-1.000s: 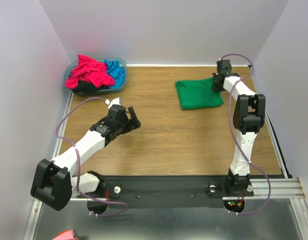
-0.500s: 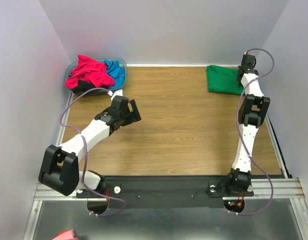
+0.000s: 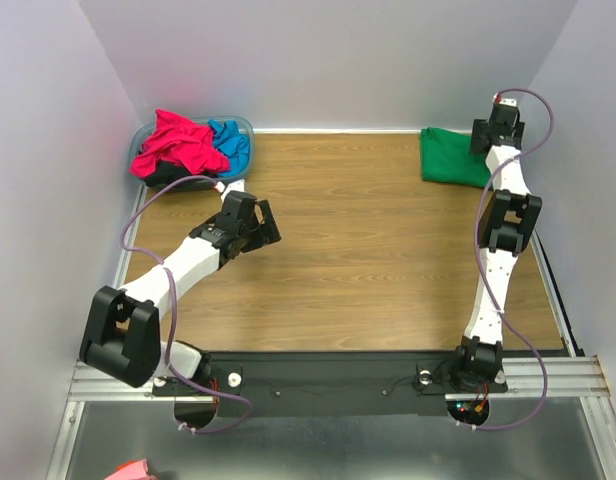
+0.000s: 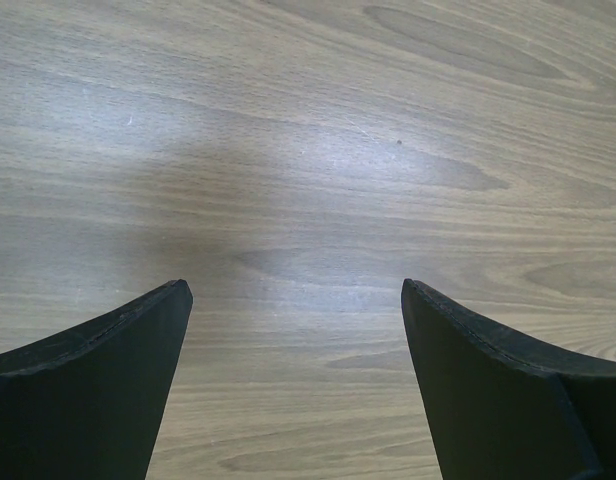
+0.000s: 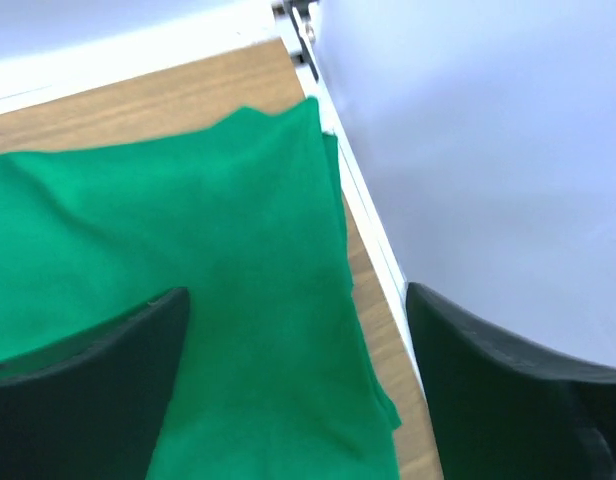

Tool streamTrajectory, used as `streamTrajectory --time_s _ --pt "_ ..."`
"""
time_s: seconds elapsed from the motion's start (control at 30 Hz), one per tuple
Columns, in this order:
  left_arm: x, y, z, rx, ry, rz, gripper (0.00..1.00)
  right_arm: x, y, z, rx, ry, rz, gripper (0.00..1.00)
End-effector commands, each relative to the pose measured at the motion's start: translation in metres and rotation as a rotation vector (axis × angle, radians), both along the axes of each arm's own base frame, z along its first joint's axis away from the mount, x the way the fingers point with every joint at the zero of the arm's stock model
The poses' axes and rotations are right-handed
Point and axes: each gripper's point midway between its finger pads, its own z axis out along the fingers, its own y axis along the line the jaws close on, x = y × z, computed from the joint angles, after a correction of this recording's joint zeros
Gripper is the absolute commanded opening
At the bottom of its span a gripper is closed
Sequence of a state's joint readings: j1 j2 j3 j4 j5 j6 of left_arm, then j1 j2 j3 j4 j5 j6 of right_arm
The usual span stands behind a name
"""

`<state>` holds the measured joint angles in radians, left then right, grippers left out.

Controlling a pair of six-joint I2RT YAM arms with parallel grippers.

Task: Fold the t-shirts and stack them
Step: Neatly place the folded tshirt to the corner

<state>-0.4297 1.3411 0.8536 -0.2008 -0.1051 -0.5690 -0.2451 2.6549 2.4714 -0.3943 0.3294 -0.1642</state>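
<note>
A folded green t-shirt (image 3: 453,156) lies flat in the far right corner of the table; the right wrist view shows its cloth (image 5: 188,270) reaching the table's right edge. My right gripper (image 3: 485,140) hangs over the shirt's right edge, open, with the green cloth (image 5: 296,300) lying free between its fingers. More t-shirts, magenta-pink (image 3: 176,143), blue (image 3: 232,142) and black (image 3: 173,176), sit crumpled in the blue basin (image 3: 240,172) at the far left. My left gripper (image 3: 270,226) hovers over bare wood, open and empty (image 4: 296,290).
The right wall (image 5: 488,150) and a white edge rail (image 5: 373,230) run close beside the right gripper. A metal rail (image 3: 548,375) spans the near edge by the arm bases. Wooden tabletop (image 3: 358,260) lies between the arms.
The right gripper carried the green t-shirt from mid-table to the far right corner, then opened and let it go. The left arm swung a little toward the basin.
</note>
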Motion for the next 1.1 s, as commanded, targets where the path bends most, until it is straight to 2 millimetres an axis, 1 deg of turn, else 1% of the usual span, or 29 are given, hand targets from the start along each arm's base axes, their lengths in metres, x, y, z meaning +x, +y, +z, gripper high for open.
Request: streamTrajectory --time_s 0.0,0.03,0.07,0.1,0.13,0.17,0.2,0.23,0.27,0.3,0.33,0.37,0.4,0.43,0.47,0.5,0.53,0.57,0.6,0.63,0.7,0.73,0.77,0.8,0.87,0.9,0.93,0.97,1.07 --pt "0.006 -0.002 0.038 -0.051 -0.099 0.0 0.98 0.008 0.019 0.127 -0.052 -0.231 0.043 0.99" --pt "0.005 -0.002 0.041 -0.061 -0.105 0.0 0.98 0.0 0.026 0.113 -0.043 -0.186 0.048 1.0" --pt "0.004 -0.003 0.05 -0.079 -0.134 -0.005 0.98 -0.006 0.045 0.147 -0.052 -0.226 0.068 1.0" --pt "0.002 -0.005 0.054 -0.092 -0.144 -0.012 0.98 -0.016 0.052 0.137 -0.055 -0.186 0.047 1.0" --pt "0.002 -0.006 0.059 -0.104 -0.157 -0.019 0.98 -0.019 0.072 0.145 -0.052 -0.195 0.052 1.0" --pt "0.0 -0.007 0.063 -0.114 -0.166 -0.025 0.98 -0.025 0.084 0.157 -0.042 -0.214 0.051 1.0" --pt "-0.002 -0.007 0.07 -0.126 -0.179 -0.027 0.98 -0.039 0.098 0.184 -0.005 -0.264 0.046 1.0" --pt "-0.004 -0.007 0.072 -0.133 -0.181 -0.022 0.98 -0.048 0.112 0.195 0.029 -0.289 0.052 1.0" --pt "-0.005 -0.005 0.073 -0.136 -0.18 -0.014 0.98 -0.062 0.127 0.172 0.068 -0.237 0.061 1.0" --pt "-0.009 -0.003 0.077 -0.141 -0.187 -0.01 0.98 -0.072 0.151 0.17 0.131 -0.246 0.079 1.0" --pt "-0.012 -0.001 0.072 -0.138 -0.181 -0.004 0.98 -0.099 0.176 0.172 0.255 -0.268 0.1 1.0" --pt "-0.015 0.001 0.075 -0.143 -0.194 0.003 0.98 -0.111 0.19 0.171 0.333 -0.281 0.114 1.0" --pt "-0.018 0.004 0.07 -0.139 -0.187 0.014 0.98 -0.122 0.212 0.173 0.469 -0.299 0.146 1.0" --pt "-0.021 0.005 0.07 -0.143 -0.186 0.016 0.98 -0.135 0.219 0.167 0.516 -0.288 0.149 1.0" --pt "-0.023 0.006 0.068 -0.144 -0.181 0.022 0.98 -0.156 0.236 0.186 0.543 -0.321 0.174 1.0" --pt "-0.029 0.008 0.064 -0.147 -0.174 0.021 0.98 -0.177 0.251 0.151 0.562 -0.249 0.163 1.0" --pt "-0.031 0.008 0.063 -0.157 -0.17 0.026 0.98 -0.192 0.257 0.143 0.587 -0.241 0.139 1.0" --pt "-0.034 0.008 0.061 -0.163 -0.169 0.027 0.98 -0.213 0.266 0.161 0.61 -0.284 0.162 1.0" --pt "-0.036 0.009 0.064 -0.173 -0.183 0.027 0.98 -0.229 0.268 0.147 0.628 -0.262 0.153 1.0" --pt "-0.041 0.011 0.055 -0.168 -0.172 0.028 0.98 -0.254 0.271 0.114 0.66 -0.199 0.135 1.0" --pt "-0.046 0.016 0.055 -0.177 -0.183 0.052 0.98 -0.286 0.27 0.092 0.672 -0.167 0.127 1.0" --pt "-0.049 0.019 0.049 -0.174 -0.181 0.069 0.98 -0.314 0.265 0.078 0.678 -0.172 0.108 1.0" --pt "-0.049 0.021 0.05 -0.179 -0.192 0.076 0.98 -0.325 0.265 0.073 0.682 -0.173 0.113 1.0" --pt "-0.05 0.02 0.056 -0.198 -0.217 0.075 0.98 -0.338 0.266 0.087 0.697 -0.231 0.143 1.0" --pt "-0.05 0.021 0.06 -0.206 -0.237 0.073 0.98 -0.36 0.277 0.072 0.745 -0.204 0.2 1.0" --pt "-0.051 0.022 0.06 -0.203 -0.237 0.077 0.98 -0.37 0.283 0.074 0.776 -0.224 0.231 1.0" --pt "-0.052 0.022 0.061 -0.205 -0.24 0.079 0.98 -0.373 0.288 0.084 0.805 -0.249 0.262 1.0" --pt "-0.052 0.023 0.062 -0.207 -0.243 0.081 0.98 -0.377 0.29 0.083 0.819 -0.258 0.263 1.0" --pt "-0.054 0.026 0.065 -0.21 -0.252 0.095 0.98 -0.381 0.288 0.097 0.816 -0.308 0.279 1.0"
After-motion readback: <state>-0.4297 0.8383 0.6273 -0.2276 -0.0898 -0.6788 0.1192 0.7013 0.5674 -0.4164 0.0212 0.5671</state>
